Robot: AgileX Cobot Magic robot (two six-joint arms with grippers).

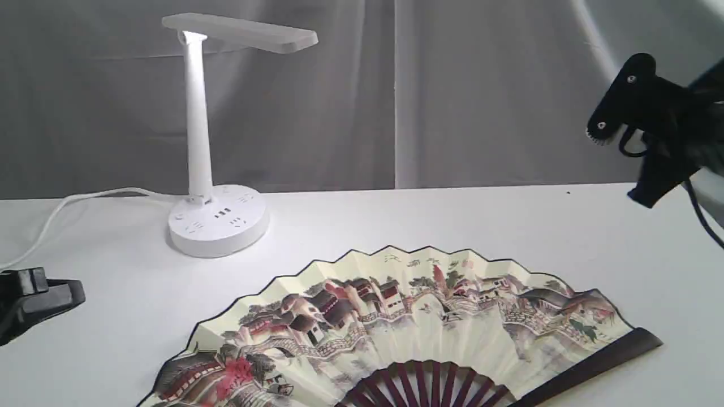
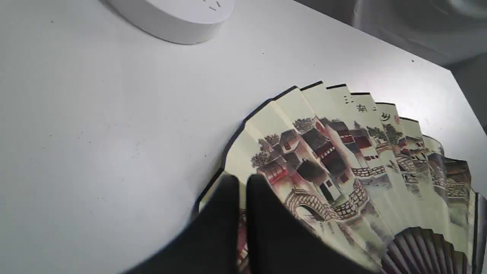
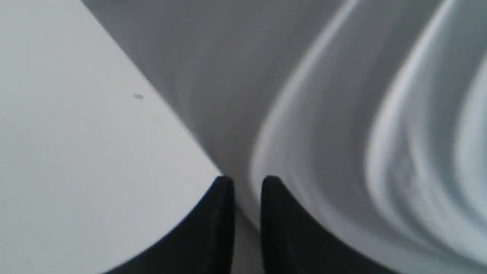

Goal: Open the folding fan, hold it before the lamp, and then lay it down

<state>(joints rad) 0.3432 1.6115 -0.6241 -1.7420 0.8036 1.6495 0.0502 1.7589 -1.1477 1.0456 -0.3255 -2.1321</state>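
The white table (image 1: 509, 226) carries everything. On it we see the folding fan (image 1: 407, 316) spread fully open and lying flat, well apart from the lamp (image 1: 198, 130) behind it. We judge the laying-down step done. Our left gripper (image 2: 242, 182) sits low near the fan's left end, jaws together on nothing. Our right gripper (image 3: 247, 180) is raised at the right, jaws almost together and empty. Next we need only withdraw both arms without brushing the paper.
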